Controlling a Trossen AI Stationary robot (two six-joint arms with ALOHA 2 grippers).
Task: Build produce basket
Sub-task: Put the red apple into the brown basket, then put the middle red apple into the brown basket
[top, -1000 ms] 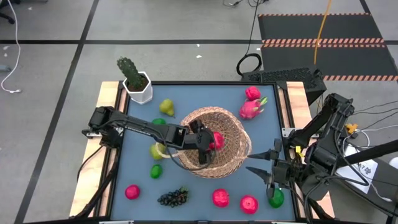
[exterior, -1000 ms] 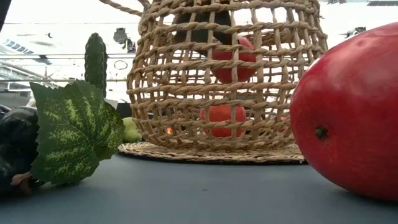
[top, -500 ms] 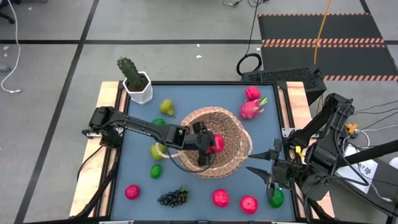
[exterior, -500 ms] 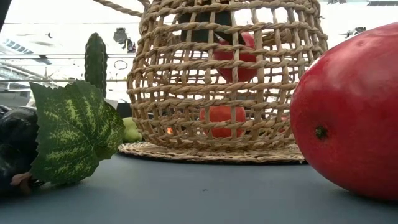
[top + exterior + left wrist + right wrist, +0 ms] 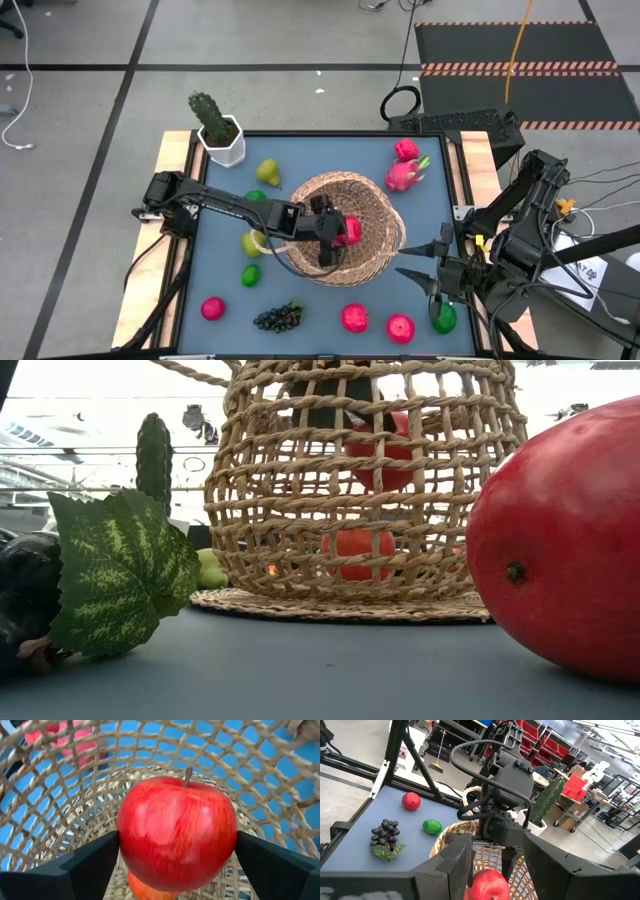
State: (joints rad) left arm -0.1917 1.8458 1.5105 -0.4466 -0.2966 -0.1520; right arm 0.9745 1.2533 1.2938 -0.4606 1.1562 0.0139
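The tan woven basket (image 5: 365, 235) stands on its flat base mid-table, and it also shows in the low view (image 5: 300, 510). My left gripper (image 5: 340, 232) reaches into it, open around a red apple (image 5: 177, 832). An orange-red fruit (image 5: 355, 550) lies on the basket floor below the apple. Other produce lies on the blue table around the basket: pears (image 5: 267, 172), a dragon fruit (image 5: 405, 172), limes (image 5: 251, 274), a grape bunch (image 5: 280, 317) and red apples (image 5: 354, 318). My right gripper (image 5: 412, 262) is open and empty right of the basket. My left gripper has the red apple between its two fingers (image 5: 90, 865). The fingers come down into the basket from above. The apple hangs clear of the basket floor in the basket's upper half (image 5: 378, 450), above the orange-red fruit.
A white pot with a cactus (image 5: 215, 125) stands at the far left corner. A lime (image 5: 443, 318) and a red apple (image 5: 400, 326) lie near my right gripper at the near edge. A big red fruit (image 5: 570, 540) fills the low view's right side.
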